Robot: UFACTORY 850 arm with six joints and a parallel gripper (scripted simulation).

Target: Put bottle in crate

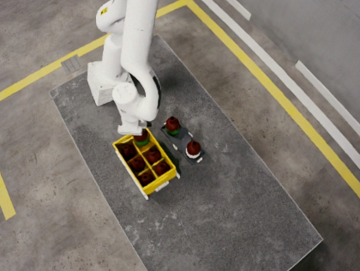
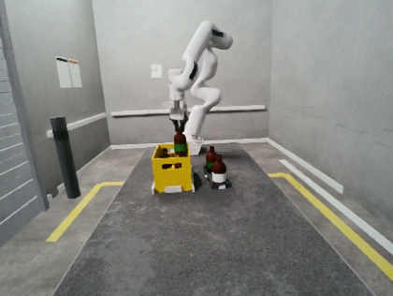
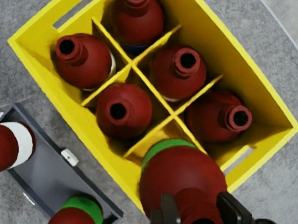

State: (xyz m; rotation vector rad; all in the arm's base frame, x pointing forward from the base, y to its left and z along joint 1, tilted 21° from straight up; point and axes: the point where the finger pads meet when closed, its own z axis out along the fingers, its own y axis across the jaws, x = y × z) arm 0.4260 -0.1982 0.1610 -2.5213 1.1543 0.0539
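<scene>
The yellow crate point(image 1: 148, 168) holds several brown bottles; it also shows in the side view point(image 2: 172, 174) and the wrist view point(image 3: 153, 70). My gripper is shut on the neck of a brown bottle with a green label point(image 3: 181, 183). I hold this bottle upright at the crate's corner nearest the arm base point(image 1: 141, 138), its body partly above the crate's rim in the side view point(image 2: 180, 142). The slot beneath it is hidden by the bottle. The dark tray point(image 1: 182, 142) beside the crate holds two bottles: a green-labelled one point(image 1: 172, 125) and a white-labelled one point(image 1: 193, 149).
The crate and tray stand close together on a grey mat point(image 1: 184, 171). The arm's white base point(image 1: 103, 81) is at the mat's far end. A dark bollard point(image 2: 65, 156) stands off the mat at the left wall.
</scene>
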